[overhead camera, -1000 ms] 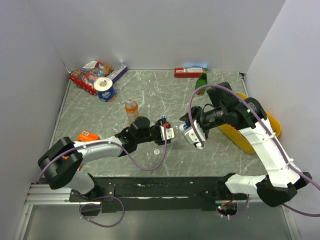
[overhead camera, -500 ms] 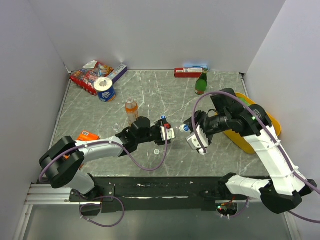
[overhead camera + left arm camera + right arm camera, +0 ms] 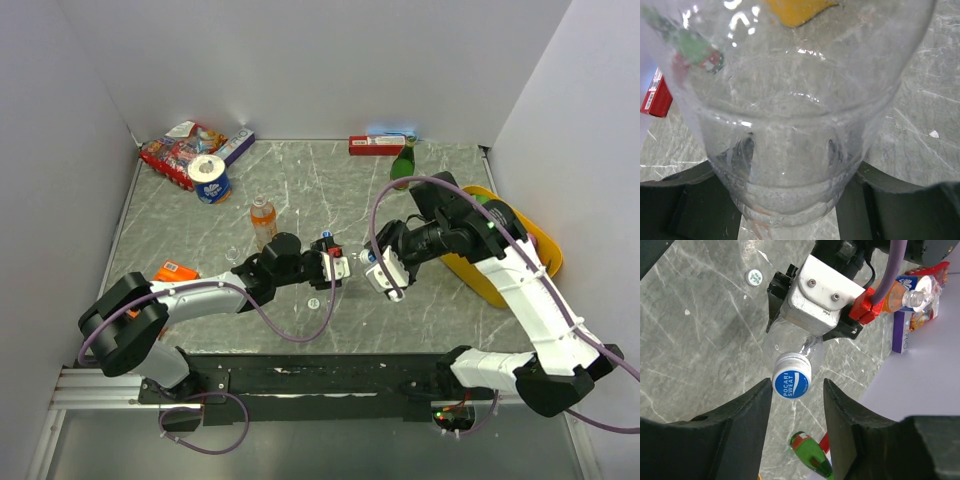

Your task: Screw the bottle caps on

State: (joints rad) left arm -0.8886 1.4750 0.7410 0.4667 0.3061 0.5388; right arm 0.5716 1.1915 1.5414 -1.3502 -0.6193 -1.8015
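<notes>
Blue cap (image 3: 792, 382) sits on the clear bottle (image 3: 800, 125), which the left gripper (image 3: 333, 262) clamps sideways at the middle of the counter (image 3: 300, 190). Right gripper (image 3: 796, 387), jaws parted, flanks the cap from 3 o'clock: close squarely, then twist.

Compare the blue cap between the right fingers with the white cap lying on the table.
The blue cap sits on the neck of the clear bottle that the left gripper holds; the white cap lies loose on the table. The blue cap bears white lettering, the white cap a green mark. Both are small and round.
</notes>
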